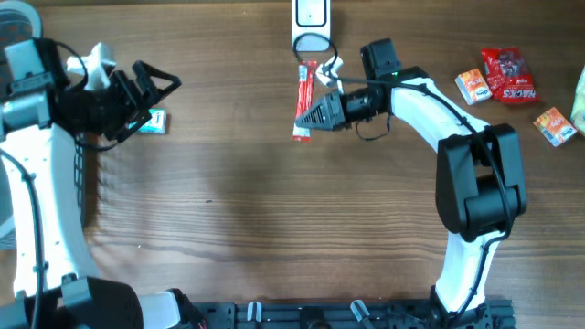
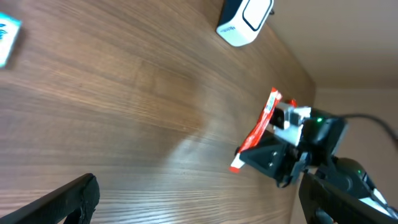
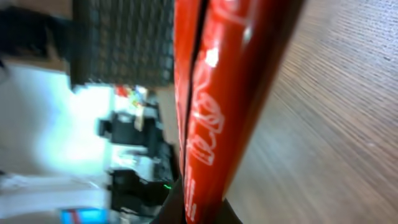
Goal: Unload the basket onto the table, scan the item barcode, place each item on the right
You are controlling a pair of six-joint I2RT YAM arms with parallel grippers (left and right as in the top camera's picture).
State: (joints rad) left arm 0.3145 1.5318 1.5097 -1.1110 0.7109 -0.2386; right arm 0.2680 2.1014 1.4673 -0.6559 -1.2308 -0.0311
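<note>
A long red stick packet (image 1: 307, 82) hangs just below the white barcode scanner (image 1: 311, 26) at the table's far edge. My right gripper (image 1: 304, 116) is shut on its lower half. In the right wrist view the red packet (image 3: 230, 93) fills the middle, pinched at the bottom by the right gripper (image 3: 200, 213). My left gripper (image 1: 157, 90) stands wide open at the far left, above a small teal-and-white packet (image 1: 155, 121). From the left wrist I see the scanner (image 2: 244, 18), the red packet (image 2: 256, 132) and my left gripper (image 2: 199, 205) with nothing between its fingers.
A red snack bag (image 1: 507, 73) and two small orange packets (image 1: 473, 87) (image 1: 553, 125) lie at the far right. A grey plastic basket (image 1: 87, 187) stands along the left edge beside the left arm. The teal packet (image 2: 7, 36) shows at the left wrist view's top left.
</note>
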